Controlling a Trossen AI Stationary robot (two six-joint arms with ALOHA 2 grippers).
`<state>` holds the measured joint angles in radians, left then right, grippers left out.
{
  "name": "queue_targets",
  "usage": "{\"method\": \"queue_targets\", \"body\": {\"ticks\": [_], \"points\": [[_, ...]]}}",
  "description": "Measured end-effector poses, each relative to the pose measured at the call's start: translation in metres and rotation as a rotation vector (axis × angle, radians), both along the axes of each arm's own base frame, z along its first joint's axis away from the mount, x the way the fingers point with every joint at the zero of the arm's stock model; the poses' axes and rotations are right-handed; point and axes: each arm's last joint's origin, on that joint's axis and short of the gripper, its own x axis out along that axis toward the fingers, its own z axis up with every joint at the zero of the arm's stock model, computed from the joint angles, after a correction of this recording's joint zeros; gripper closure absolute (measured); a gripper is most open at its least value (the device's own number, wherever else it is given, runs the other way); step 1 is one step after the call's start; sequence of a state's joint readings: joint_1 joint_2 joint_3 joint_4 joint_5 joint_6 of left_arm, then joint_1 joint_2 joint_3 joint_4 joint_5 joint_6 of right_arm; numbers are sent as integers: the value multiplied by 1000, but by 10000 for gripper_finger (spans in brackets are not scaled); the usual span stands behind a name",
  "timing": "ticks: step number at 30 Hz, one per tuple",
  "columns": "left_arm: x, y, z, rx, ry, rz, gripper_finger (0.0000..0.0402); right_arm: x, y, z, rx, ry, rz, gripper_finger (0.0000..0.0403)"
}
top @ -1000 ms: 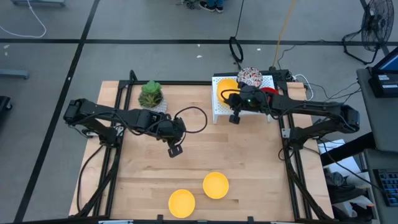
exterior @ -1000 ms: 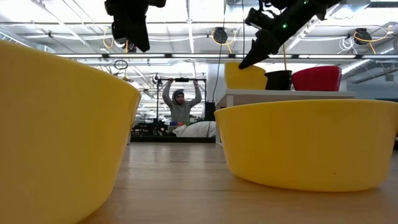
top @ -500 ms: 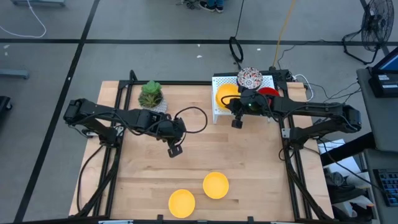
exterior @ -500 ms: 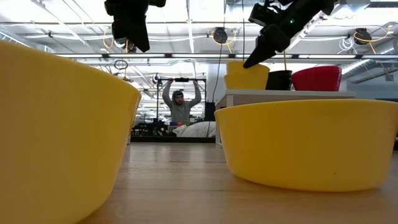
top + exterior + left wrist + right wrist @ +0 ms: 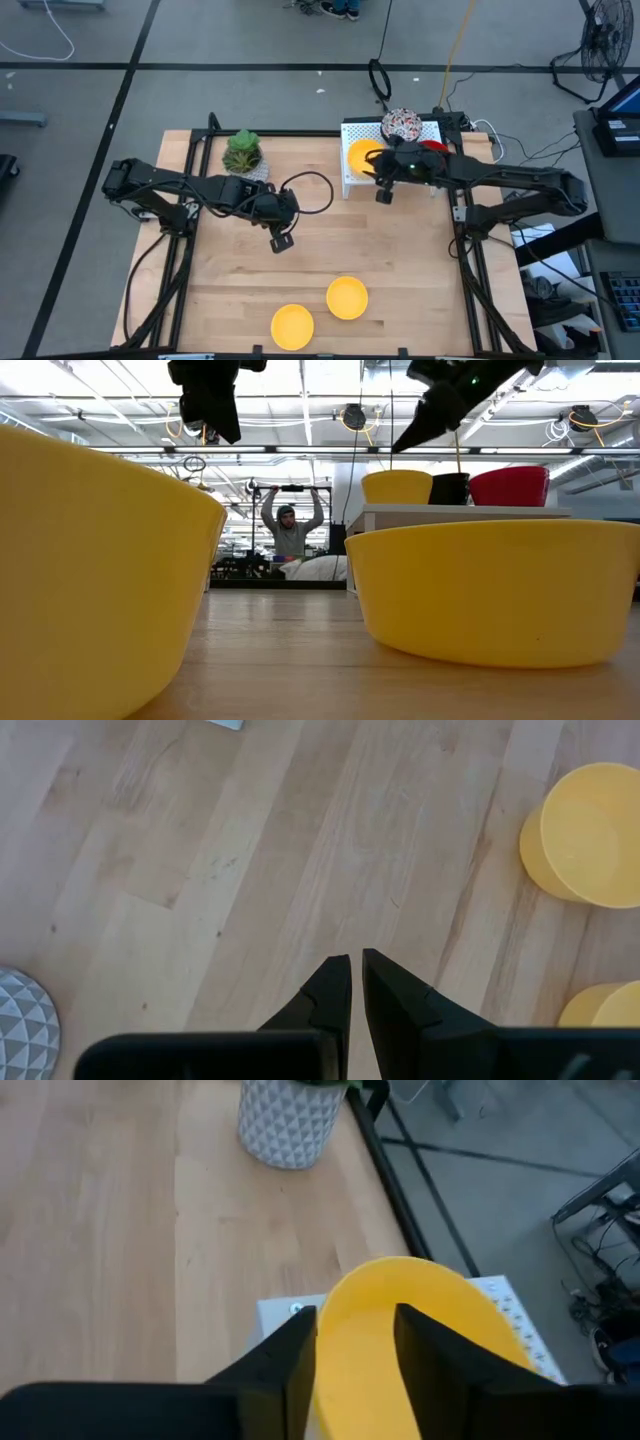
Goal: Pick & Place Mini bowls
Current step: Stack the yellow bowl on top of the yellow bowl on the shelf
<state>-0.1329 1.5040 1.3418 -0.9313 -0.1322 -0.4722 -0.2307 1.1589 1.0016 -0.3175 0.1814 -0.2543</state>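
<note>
High view: a yellow bowl (image 5: pixel 360 155) sits on the white rack (image 5: pixel 352 182) just beneath the right hand (image 5: pixel 381 192), whose fingers (image 5: pixel 290 1355) stand apart above the bowl, not gripping it. Beside that hand on the rack are a speckled bowl (image 5: pixel 401 124) and a red bowl (image 5: pixel 433 146). The left hand (image 5: pixel 282 241), fingers nearly together and empty, hovers over bare surface (image 5: pixel 220 290), with two more yellow bowls (image 5: pixel 347 297) (image 5: pixel 292 326) ahead of it near the front edge and a potted plant (image 5: pixel 242 152) behind it.
</note>
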Motion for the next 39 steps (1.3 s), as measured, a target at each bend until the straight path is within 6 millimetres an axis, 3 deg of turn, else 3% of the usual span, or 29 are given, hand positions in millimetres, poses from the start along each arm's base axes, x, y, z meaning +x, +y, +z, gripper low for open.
{"method": "queue_targets", "body": {"ticks": [6,13,29,39], "points": [[0,0,0,-2,-1,4,369,-15,23,20,-9,-93,83,261],[0,0,0,6,-2,6,369,-11,71,20,72,-101,332,267],[0,-2,0,-27,-8,63,369,14,171,-36,395,126,504,259],[-3,-18,0,-38,-8,27,369,37,205,-77,381,153,474,234]]}}
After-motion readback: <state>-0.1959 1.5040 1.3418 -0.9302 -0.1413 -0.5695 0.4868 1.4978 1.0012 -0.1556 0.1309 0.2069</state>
